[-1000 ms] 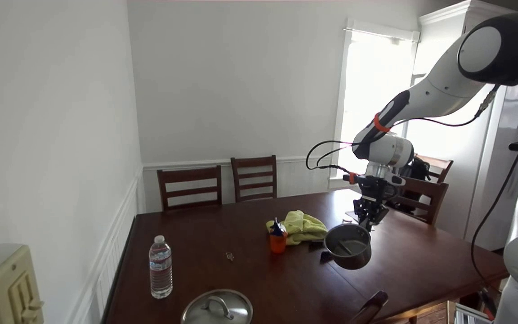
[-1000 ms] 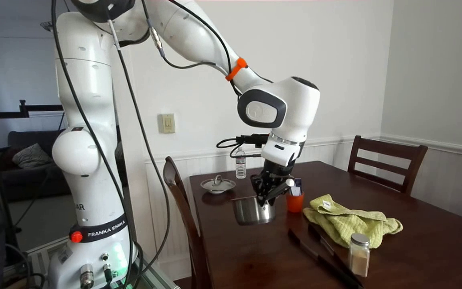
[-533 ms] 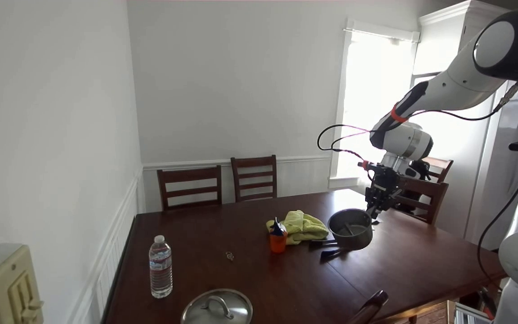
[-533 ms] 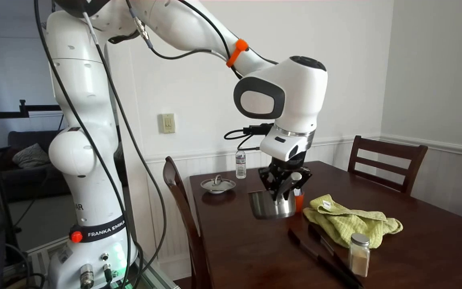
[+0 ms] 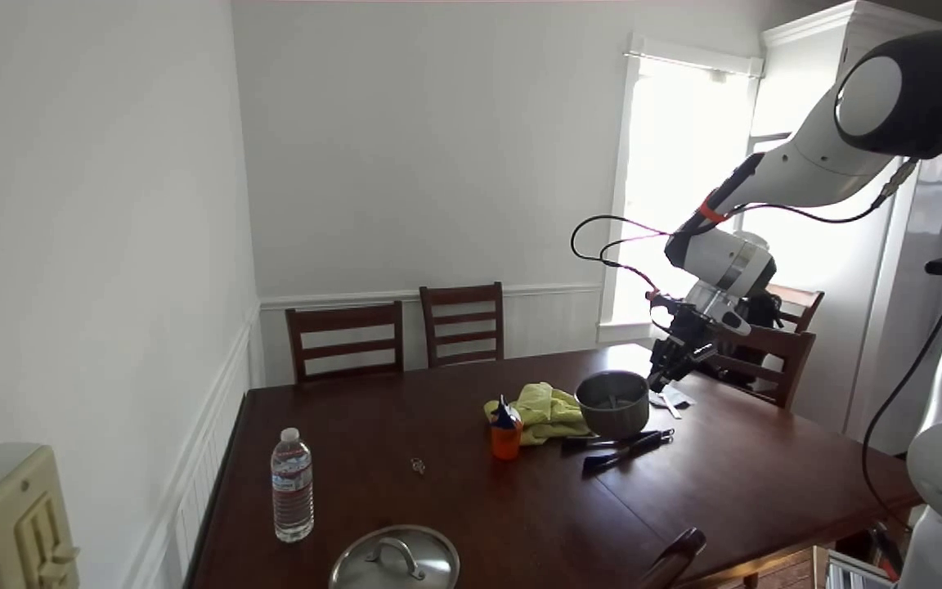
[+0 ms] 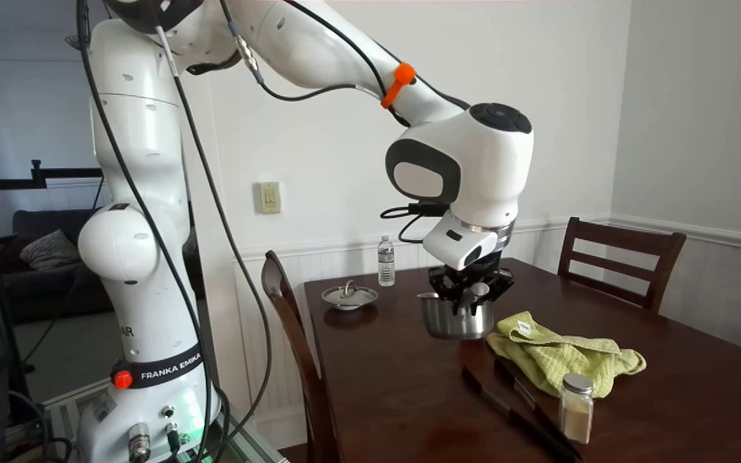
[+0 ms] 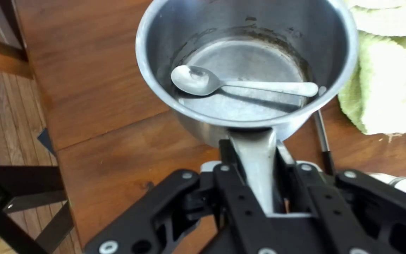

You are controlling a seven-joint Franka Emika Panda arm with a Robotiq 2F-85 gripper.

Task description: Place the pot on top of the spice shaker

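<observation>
Up over the table [image 5: 373, 425] the pot [image 6: 451, 325] is held, roughly upright and mouth upward! Its handle [image 7: 257, 160] is gripped by the claw [image 7: 254, 151]: the fingers [image 7: 229, 158] are drawn in to the handle's width, one along each side. Inside the pot, a metal spoon [image 7: 244, 84] is carried, its bowl toward the left in the wrist view. And the spice shaker [image 6: 576, 411]? It is seen in an exterior view, upright on the table, well apart from the pot. Just beside it a two-armed dark utensil [image 6: 534, 430] is laid out, and near both, a crumpled green towel [image 6: 567, 355] is heaped. In an exterior view, an orange cup [image 5: 506, 444] is spotted beside that towel. Farther off, in both exterior views, a round, metal-rimmed lid [image 6: 349, 297] and an upright water bottle [image 5: 292, 487] are picked out, both well apart from the pot.
</observation>
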